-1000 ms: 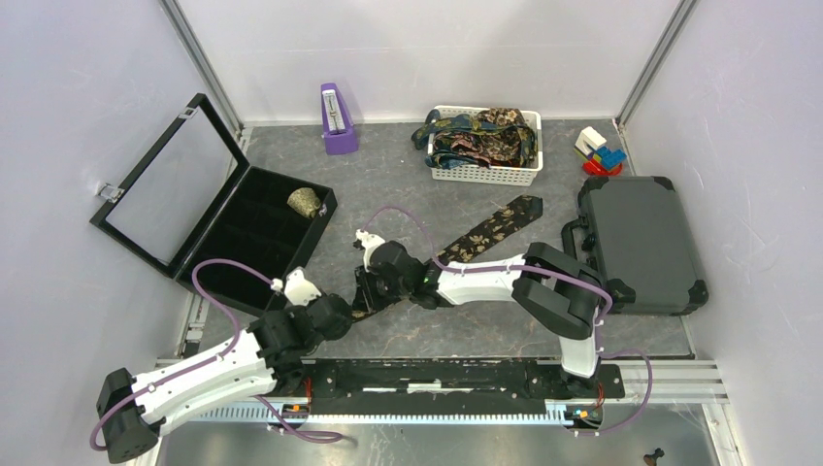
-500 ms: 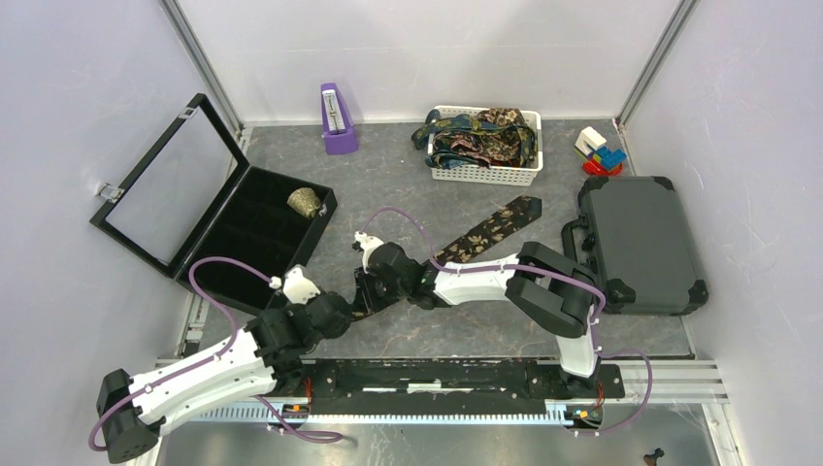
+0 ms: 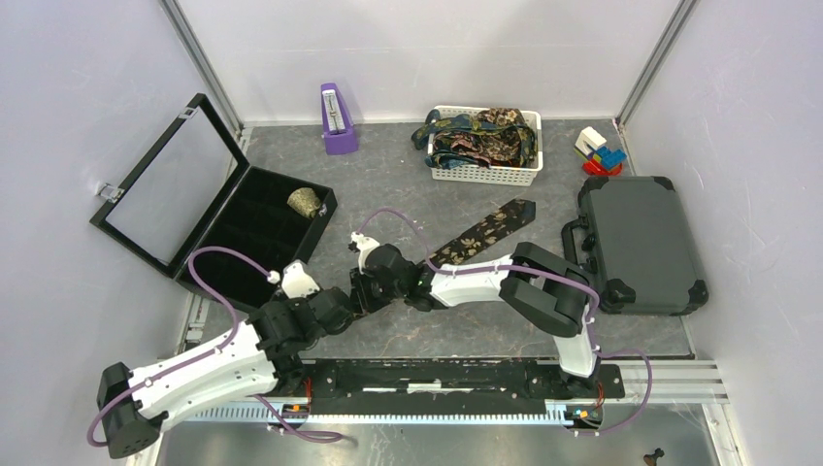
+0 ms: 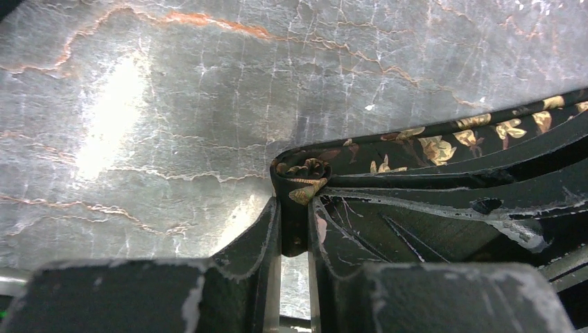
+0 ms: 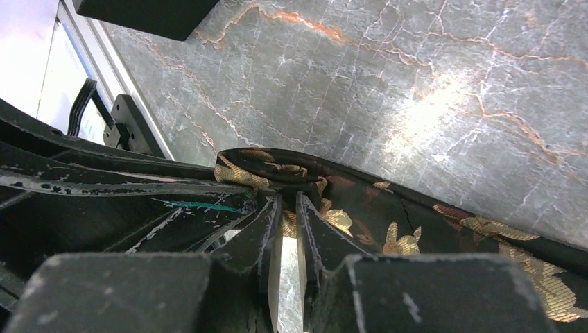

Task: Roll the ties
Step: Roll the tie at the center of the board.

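A dark brown tie (image 3: 482,230) with gold flowers lies slantwise on the table, its pointed end toward the basket. Its near end is wound into a small roll (image 4: 302,171), which shows again as the roll (image 5: 260,168) in the right wrist view. My left gripper (image 4: 295,202) is shut on that roll, the fabric pinched between its fingers. My right gripper (image 5: 289,206) is shut on the tie's band right beside the roll. In the top view the left gripper (image 3: 351,301) and right gripper (image 3: 368,287) meet at the tie's near end.
A white basket (image 3: 485,175) at the back holds more ties (image 3: 480,139). An open black display box (image 3: 254,199) on the left holds one rolled tie (image 3: 306,202). A grey case (image 3: 641,243) lies on the right, with toy blocks (image 3: 600,150) behind it. A purple object (image 3: 337,119) stands at the back.
The right gripper has shifted slightly left and nearer the left one, drawing the tie with it; its flat length looks a little shorter. The right jaws have narrowed slightly.
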Tool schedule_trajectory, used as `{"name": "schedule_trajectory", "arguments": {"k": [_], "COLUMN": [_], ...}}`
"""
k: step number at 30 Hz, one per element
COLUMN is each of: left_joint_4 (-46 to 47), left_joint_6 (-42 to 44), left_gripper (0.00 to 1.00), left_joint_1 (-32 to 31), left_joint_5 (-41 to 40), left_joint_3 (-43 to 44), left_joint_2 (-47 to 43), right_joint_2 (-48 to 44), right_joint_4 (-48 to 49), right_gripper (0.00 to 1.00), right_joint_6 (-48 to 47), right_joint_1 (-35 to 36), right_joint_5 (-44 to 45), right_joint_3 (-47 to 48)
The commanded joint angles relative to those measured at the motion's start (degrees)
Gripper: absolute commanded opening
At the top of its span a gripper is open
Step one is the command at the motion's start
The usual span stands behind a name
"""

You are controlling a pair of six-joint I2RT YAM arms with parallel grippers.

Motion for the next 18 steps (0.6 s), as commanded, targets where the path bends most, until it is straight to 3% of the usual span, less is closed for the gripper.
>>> {"name": "schedule_trajectory", "arguments": {"k": [1,18], "left_joint_4": [-1.14,-2.82], "left_joint_6": [3.92,6.54], "left_gripper": [0.02,0.02], "left_joint_1": [-0.12,-0.12], "left_joint_5": [-3.9,-5.04], "left_joint_3": [4.06,8.8], "left_joint_2": [2.16,9.71], "right_joint_2": [1.8,4.13], "right_joint_4": [1.25,4.37], "right_gripper": [0.18,0.17], "right_joint_6": [0.9,2.54], "right_joint_1": [0.74,1.19], "right_joint_5": [-0.86,-2.07], "right_joint_3": [1.67,0.83]}}
